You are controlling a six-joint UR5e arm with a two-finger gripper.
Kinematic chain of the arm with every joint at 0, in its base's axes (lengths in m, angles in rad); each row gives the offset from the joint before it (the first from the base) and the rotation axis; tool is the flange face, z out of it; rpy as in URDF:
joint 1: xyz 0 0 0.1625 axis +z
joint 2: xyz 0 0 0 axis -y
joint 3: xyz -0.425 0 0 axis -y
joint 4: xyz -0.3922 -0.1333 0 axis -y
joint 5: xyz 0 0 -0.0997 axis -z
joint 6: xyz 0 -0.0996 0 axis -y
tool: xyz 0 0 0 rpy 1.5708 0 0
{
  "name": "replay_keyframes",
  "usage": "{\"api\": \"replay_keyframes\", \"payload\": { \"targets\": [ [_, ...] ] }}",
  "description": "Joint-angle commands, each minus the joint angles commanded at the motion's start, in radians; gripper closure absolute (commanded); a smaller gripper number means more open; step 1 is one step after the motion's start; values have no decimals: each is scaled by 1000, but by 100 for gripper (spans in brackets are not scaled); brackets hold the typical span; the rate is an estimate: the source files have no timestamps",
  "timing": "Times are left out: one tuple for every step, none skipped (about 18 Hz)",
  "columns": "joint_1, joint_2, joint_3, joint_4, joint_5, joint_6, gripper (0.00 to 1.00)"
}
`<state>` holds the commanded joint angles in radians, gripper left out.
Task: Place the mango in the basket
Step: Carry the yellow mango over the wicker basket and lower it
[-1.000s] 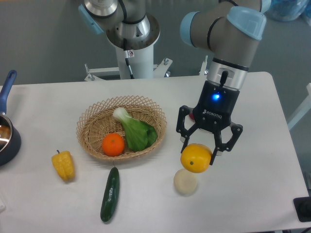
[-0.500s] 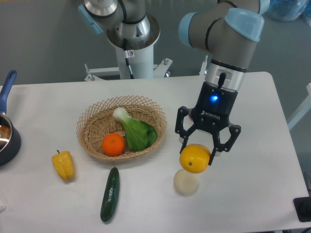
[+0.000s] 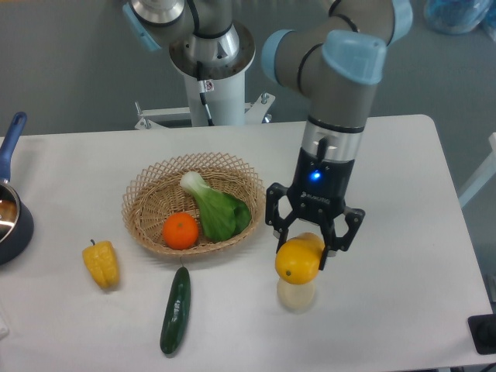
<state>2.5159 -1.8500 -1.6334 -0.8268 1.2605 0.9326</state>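
cucumber [image 3: 176, 311]: dark green, lay nearest the camera on the table, front of the basket, roughly lengthwise toward the viewer.
pale round thing [image 3: 296, 294]: cream coloured, sat on the table just under the mango; could not tell if they touched.
pepper [image 3: 101, 263]: lumpy yellow with a short stem, lay on the table left of the cucumber, apart from the basket.
mango [image 3: 297, 260]: glossy yellow-orange, was held off the table, right of the basket and outside its rim.
gripper [image 3: 305, 251]: black two-finger, pointed down, fingers pinched the mango from both sides; blue light glowed on the wrist above.
basket [image 3: 142, 200]: tan wicker with lattice rim, sat left of the gripper, near but not touching the mango.
orange [image 3: 180, 231]: round, lay inside the basket at the front.
bok choy [image 3: 212, 206]: white stalk and green leaves, lay inside the basket beside the orange, leaves against the right inner wall.
pot [image 3: 11, 213]: dark with a blue handle, cut by the left frame edge, well apart from the basket.
table [image 3: 403, 201]: white top, carried everything.
arm [image 3: 339, 85]: grey with light-blue joint caps, came down from the upper right to the gripper.
robot base [image 3: 209, 66]: white column behind the far table edge.
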Motion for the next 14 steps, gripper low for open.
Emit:
{"api": "replay_keyframes", "payload": {
  "targets": [
    [-18,18,-28,0,34,2,86],
    [-34,29,-60,0,54,11,86],
    [-43,46,-87,-3,59,29,86],
    [-54,72,-124,-9,60,47,86],
    [-57,98,-164,-14,60,67,86],
    [-60,121,-201,-15,60,92,86],
    [-60,146,-242,-18,62,127,86],
    [-60,176,-285,-21,66,165,86],
    [-60,204,-318,-26,71,204,86],
    [-58,225,-345,-38,72,244,86],
    [-58,233,-361,-54,74,289,86],
    [-60,235,-368,-75,77,316,86],
    [-61,233,-378,-99,89,319,86],
    [-61,236,-385,-115,103,316,86]
  ]
}}
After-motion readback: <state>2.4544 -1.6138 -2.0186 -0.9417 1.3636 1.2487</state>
